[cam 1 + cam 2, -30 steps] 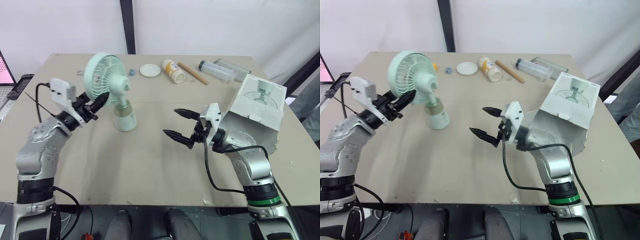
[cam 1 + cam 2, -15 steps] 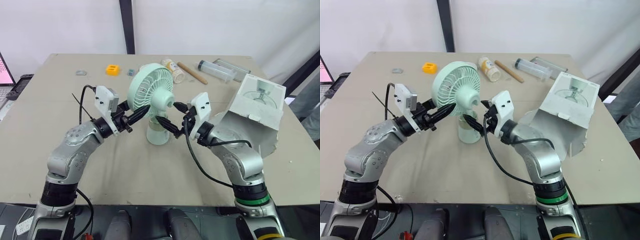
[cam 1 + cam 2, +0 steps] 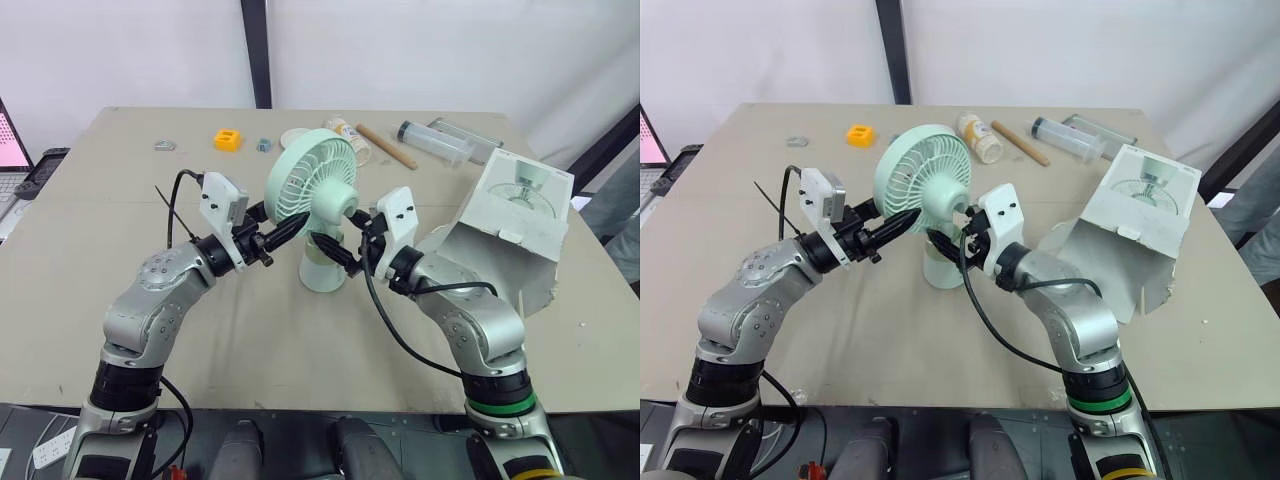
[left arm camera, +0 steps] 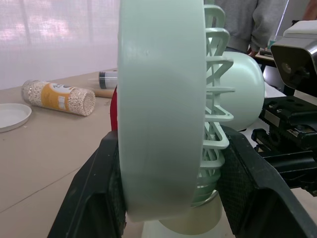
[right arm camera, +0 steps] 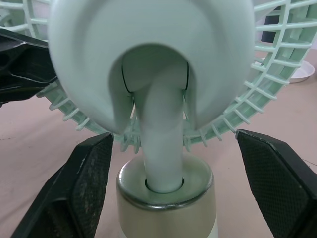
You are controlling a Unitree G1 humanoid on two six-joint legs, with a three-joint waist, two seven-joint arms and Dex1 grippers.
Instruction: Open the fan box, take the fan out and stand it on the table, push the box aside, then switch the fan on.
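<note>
A mint-green fan (image 3: 318, 192) stands upright on its round base (image 3: 322, 274) at the middle of the table (image 3: 250, 340). My left gripper (image 3: 288, 226) is shut on the rim of the fan's head, one finger (image 4: 94, 188) on each face of the grille. From the other side my right gripper (image 3: 337, 232) is open, its fingers (image 5: 84, 183) spread wide on either side of the fan's stem (image 5: 161, 148), apart from it. The white fan box (image 3: 515, 215) lies open at the right, behind my right arm.
Along the far edge lie an orange block (image 3: 228, 140), a jar of grains (image 3: 345, 135), a wooden stick (image 3: 385, 146) and a clear tube (image 3: 435, 141). A laptop (image 3: 12, 140) sits off the left edge. A person (image 4: 252, 22) stands beyond the table.
My left gripper brought the fan from the left side to the table's middle. My right gripper closed in on the fan's stem from the right.
</note>
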